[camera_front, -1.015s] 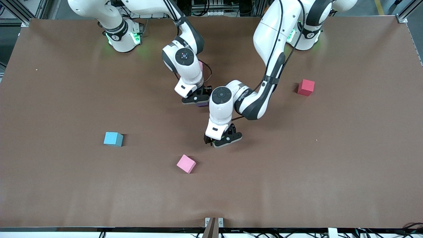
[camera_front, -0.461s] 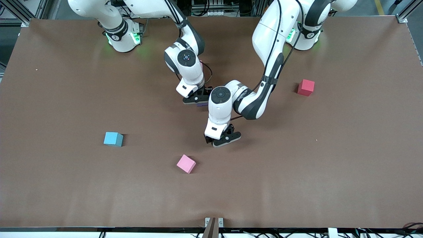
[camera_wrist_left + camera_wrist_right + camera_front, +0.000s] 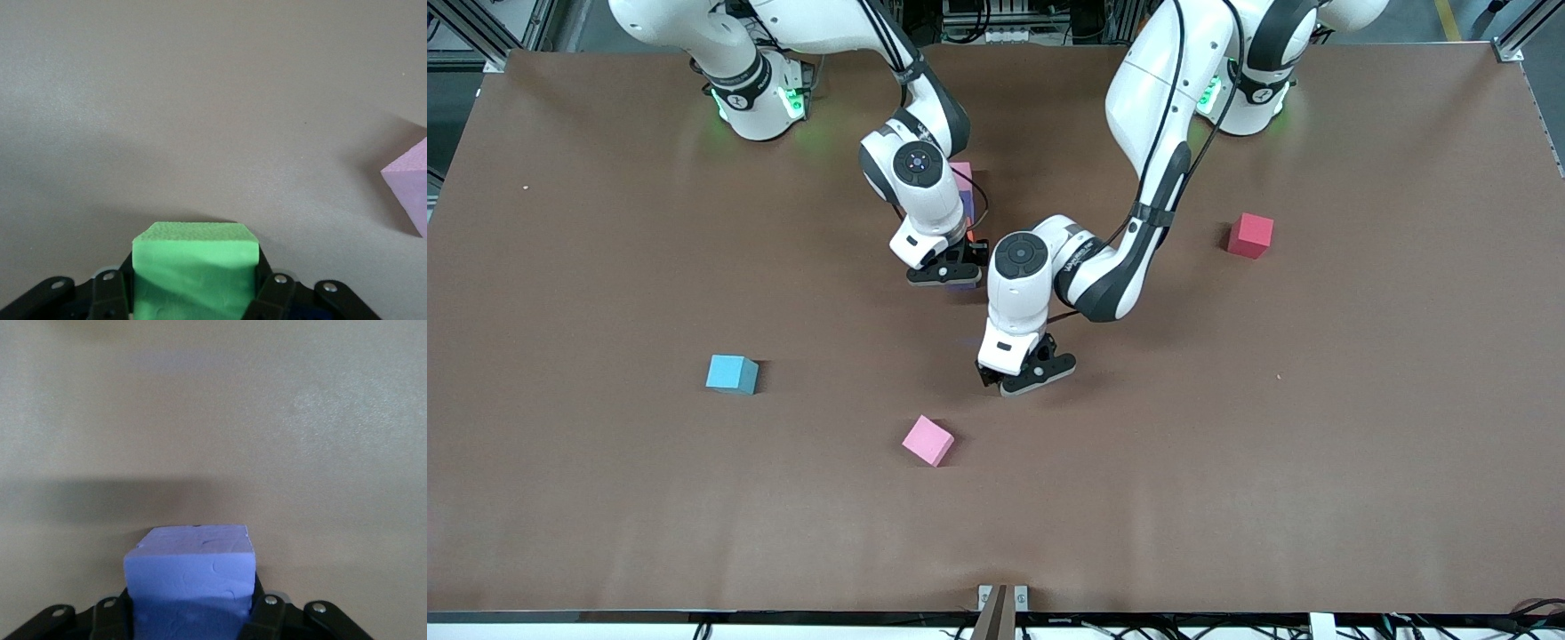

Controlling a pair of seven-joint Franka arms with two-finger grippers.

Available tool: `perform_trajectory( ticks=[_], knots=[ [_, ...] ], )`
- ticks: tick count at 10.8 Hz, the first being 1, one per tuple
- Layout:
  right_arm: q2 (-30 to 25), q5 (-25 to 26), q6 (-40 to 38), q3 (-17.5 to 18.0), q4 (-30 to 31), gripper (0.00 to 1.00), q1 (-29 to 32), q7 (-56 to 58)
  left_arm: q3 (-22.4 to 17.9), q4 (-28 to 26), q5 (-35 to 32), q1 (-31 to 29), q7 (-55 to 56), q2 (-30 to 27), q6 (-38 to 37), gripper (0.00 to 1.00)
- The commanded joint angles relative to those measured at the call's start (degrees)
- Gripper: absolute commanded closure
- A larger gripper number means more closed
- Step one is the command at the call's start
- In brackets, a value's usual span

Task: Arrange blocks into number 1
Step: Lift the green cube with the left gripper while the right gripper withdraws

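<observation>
Red cube (image 3: 1249,235), light blue cube (image 3: 731,373), pink block (image 3: 927,440) lying well apart

Brown table (image 3: 1360,427), pink block (image 3: 927,440), light blue cube (image 3: 731,374), red cube (image 3: 1249,236) lying well apart on it

Brown table (image 3: 1360,444), metal framing (image 3: 1525,31), grey floor (image 3: 1414,18)

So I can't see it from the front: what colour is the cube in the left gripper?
Green: the small matte green cube, clearest in the left wrist view.
</observation>
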State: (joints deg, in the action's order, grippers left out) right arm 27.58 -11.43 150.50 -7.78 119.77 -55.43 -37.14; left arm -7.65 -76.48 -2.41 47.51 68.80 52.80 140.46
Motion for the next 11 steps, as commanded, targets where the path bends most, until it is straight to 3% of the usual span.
perform_trajectory(
  ticks=[1, 5, 7, 11],
  knots=[
    [-1.1, -0.6, 0.8, 1.0, 1.9, 0.00, 0.5, 0.0, -0.2, 0.1, 1.3, 1.3, 0.4, -0.4, 0.2, 1.00],
    [-9.9, -0.6, -0.4, 1.6, 6.5, 0.00, 6.5, 1.0, -0.1, 0.2, 1.2, 2.0, 0.1, -0.9, -0.3, 1.00],
    [-14.8, -0.6, -5.9, 1.9, 6.9, 0.00, 10.8, 1.7, 1.0, 0.3, 1.2, 2.1, 0.1, -1.2, -0.7, 1.00],
    [-22.2, -0.5, -12.9, 1.7, 6.3, 0.00, 23.4, 10.7, 2.3, 0.4, 0.9, 2.6, -2.7, -1.5, -2.2, 1.00]
  ],
)
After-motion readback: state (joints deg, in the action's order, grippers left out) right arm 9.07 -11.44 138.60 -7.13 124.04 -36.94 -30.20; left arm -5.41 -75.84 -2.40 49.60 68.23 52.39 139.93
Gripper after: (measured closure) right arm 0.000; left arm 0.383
